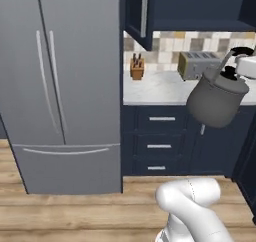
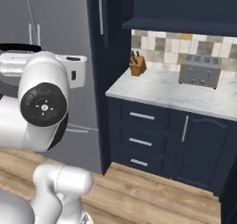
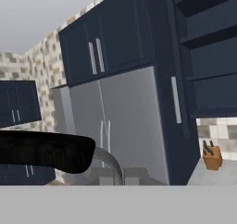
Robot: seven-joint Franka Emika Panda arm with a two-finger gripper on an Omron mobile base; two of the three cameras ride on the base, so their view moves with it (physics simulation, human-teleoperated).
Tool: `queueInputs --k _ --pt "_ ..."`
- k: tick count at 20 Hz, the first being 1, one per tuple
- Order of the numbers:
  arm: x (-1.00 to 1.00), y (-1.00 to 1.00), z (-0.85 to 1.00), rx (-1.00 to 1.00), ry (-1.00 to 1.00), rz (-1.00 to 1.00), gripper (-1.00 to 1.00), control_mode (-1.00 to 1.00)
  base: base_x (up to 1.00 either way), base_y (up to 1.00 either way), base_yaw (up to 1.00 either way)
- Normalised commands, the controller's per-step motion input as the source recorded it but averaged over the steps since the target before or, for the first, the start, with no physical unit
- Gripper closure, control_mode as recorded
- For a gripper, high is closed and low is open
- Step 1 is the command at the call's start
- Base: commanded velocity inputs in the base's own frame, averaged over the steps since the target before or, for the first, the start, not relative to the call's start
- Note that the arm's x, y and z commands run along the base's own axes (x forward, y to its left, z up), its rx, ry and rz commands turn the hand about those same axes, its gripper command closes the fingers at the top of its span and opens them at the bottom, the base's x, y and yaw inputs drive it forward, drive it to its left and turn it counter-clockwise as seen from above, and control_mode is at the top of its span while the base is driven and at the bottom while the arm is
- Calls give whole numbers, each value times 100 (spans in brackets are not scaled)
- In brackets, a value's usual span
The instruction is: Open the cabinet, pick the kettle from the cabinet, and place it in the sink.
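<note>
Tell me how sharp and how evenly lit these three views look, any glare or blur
Left base view: soft flat light, the kettle slightly fuzzy, faint sheen on the fridge. Right base view: even light, no glare on the toaster. Hand view: the kettle's black handle close and blurry-edged.

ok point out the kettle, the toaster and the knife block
kettle (image 1: pixel 216 102): left base view, on its rounded grey body
toaster (image 2: pixel 200 71): right base view, on its silver front
knife block (image 2: pixel 137 66): right base view, on its wooden side
</note>
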Motion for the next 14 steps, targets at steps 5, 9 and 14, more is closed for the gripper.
queueInputs --k 5,9,14 --pt "0 0 0 0 0 0 100 100 0 1 44" --pt "0 0 0 0 0 0 100 100 -1 -1 49" --pt "0 0 0 0 0 0 100 100 0 0 51"
